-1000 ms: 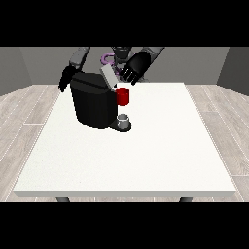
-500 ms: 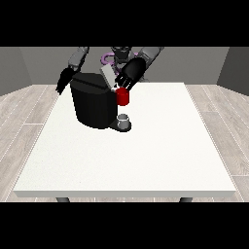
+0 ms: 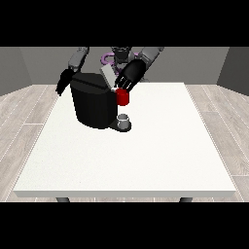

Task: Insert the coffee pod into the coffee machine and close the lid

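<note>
The black coffee machine (image 3: 92, 104) stands on the white table (image 3: 160, 146) at the back left. Its grey lid (image 3: 106, 75) is raised and tilted over the top. A red cylinder (image 3: 122, 97) sits at the machine's front top, above a small grey cup (image 3: 124, 119) on the drip base. I cannot tell whether the red piece is the coffee pod. The hand at the view's right (image 3: 130, 74) is over the machine with straight fingers pointing down, next to the lid and just above the red cylinder. The hand at the view's left (image 3: 64, 81) hangs open beside the machine's far side.
The robot's torso (image 3: 116, 54) stands behind the table's far edge. White table surface stretches in front of and to the right of the machine. A wooden floor surrounds the table.
The hand at the view's right has come down and slightly leftward, closer to the lid and the red cylinder. The lid has not moved. The other hand has hardly moved.
</note>
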Available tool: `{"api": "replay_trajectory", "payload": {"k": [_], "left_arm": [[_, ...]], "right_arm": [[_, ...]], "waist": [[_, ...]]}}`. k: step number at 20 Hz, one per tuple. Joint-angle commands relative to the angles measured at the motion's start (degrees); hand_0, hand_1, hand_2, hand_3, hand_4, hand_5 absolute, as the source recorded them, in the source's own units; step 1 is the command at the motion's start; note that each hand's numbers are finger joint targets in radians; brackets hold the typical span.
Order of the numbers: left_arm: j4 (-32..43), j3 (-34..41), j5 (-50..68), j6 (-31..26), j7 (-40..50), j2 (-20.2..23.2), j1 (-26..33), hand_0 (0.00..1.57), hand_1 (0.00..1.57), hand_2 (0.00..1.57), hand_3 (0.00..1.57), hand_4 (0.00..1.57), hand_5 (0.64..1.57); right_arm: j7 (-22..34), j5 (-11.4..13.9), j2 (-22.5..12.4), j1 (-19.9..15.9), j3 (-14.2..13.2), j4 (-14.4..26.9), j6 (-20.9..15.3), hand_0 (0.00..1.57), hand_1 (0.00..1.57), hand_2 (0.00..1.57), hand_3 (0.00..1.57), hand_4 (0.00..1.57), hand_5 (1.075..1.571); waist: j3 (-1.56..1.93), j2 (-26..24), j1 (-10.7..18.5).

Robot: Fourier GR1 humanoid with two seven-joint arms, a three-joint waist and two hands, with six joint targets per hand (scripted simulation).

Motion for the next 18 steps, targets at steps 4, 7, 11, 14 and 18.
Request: {"api": "replay_trajectory", "payload": {"k": [4, 7, 11, 14, 18], "left_arm": [[0.93, -0.74, -1.27, 1.58, -1.65, -0.42, 1.84, 1.22, 1.22, 1.26, 1.2, 0.42, 1.571], [1.01, 1.5, -0.23, 0.66, -2.17, 2.97, -3.0, 1.22, 1.22, 1.26, 1.21, 0.38, 1.571], [-1.15, -0.15, -0.85, 1.18, -2.2, 0.06, -2.82, 1.22, 1.22, 1.24, 1.2, 0.36, 1.571], [1.19, 1.78, -1.27, 1.78, -2.14, 4.47, -6.65, 1.19, 1.19, 1.21, 1.17, 0.36, 1.571], [0.67, -0.75, -4.11, 6.41, -3.1, 2.2, -1.56, 1.23, 1.23, 1.24, 1.16, 0.0, 1.571]], "right_arm": [[2.12, 0.67, 0.89, 0.35, 1.06, -1.31, -0.64, 0.0, 0.0, 0.0, 0.0, 0.0, 1.571], [1.04, 0.0, -0.3, -1.68, -0.3, -1.17, -0.31, 0.0, 0.0, 0.0, 0.0, 0.0, 1.571], [-2.78, -1.11, -1.95, -2.9, -3.43, 2.88, -0.49, 0.0, 0.0, 0.0, 0.0, 0.0, 1.571], [0.68, 2.42, 1.29, -2.89, 2.08, -0.74, -1.83, 0.0, 0.0, 0.0, 0.0, 0.0, 1.571], [0.35, 1.31, 0.19, -1.31, 0.92, -1.02, -0.88, 0.0, 0.0, 0.0, 0.0, 0.0, 1.571]], "waist": [[-0.01, -0.91, 0.35], [0.0, 2.52, -1.27], [0.03, 2.8, 1.95], [-0.01, 4.6, -2.13], [0.0, 2.89, -1.48]]}}
